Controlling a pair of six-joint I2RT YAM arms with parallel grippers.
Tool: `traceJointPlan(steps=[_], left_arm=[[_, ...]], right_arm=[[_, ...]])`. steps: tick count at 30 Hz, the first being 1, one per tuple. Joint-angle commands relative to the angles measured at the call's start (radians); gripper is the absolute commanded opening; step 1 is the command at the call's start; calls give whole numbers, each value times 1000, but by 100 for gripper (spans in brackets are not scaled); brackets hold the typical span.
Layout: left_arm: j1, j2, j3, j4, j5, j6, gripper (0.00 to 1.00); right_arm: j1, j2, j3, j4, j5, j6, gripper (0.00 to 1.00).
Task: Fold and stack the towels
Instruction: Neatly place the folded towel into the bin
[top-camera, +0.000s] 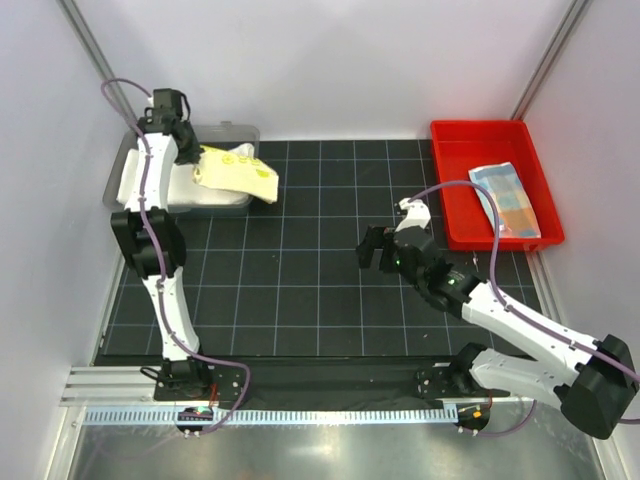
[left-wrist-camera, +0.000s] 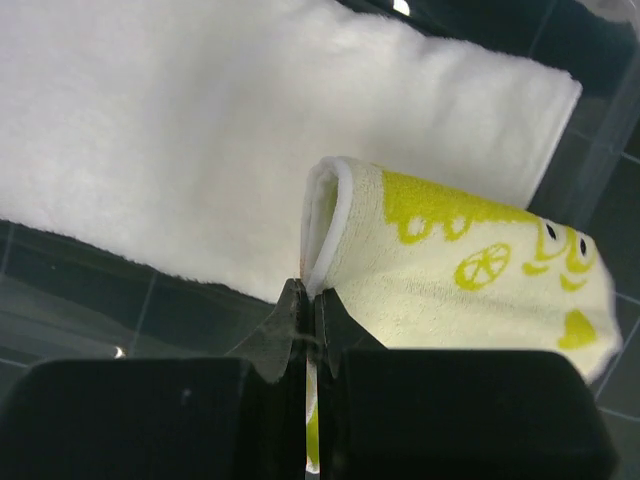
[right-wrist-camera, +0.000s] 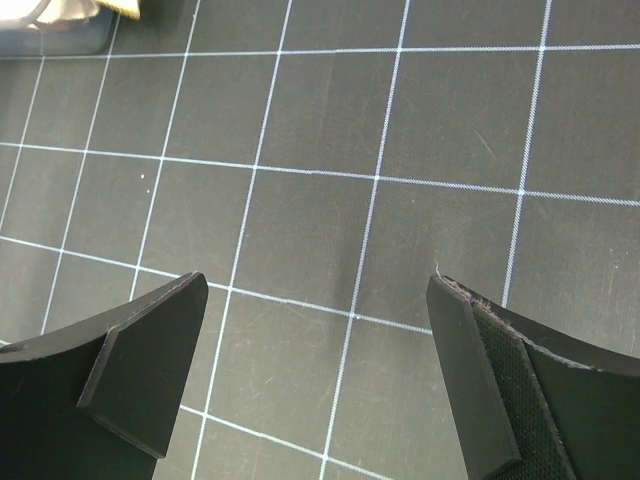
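Wrist view shows left jaws pinching yellow towel (left-wrist-camera: 470, 270).

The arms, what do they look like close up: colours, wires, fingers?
Both the left arm and right arm have white shells with black joints and black bases. A thin purple cable loops along each. The left gripper and right gripper are black, each with two flat wedge-shaped fingers; one right finger has a fine-textured pad.
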Motion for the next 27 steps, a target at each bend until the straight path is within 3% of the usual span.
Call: traceJointPlan(steps=[1, 13, 19, 21, 23, 27], left_arm=[[51, 13, 32, 108, 4, 35, 0], [216, 163, 77, 200, 58, 62, 0], [226, 215, 94, 247, -6, 98, 0], [230, 223, 103, 243, 0, 93, 26], [228, 206, 100, 241, -8, 63, 63], [198, 116, 79, 237, 18, -12, 72]], right_arm=[[-32, 8, 1, 71, -57, -26, 100], [-67, 60, 8, 56, -56, -48, 100], [-72, 95, 27, 36, -37, -57, 100], [-73, 121, 46, 32, -34, -60, 100], [-76, 150, 103, 0, 7, -61, 100], [-147, 259, 288, -97, 137, -49, 100]])
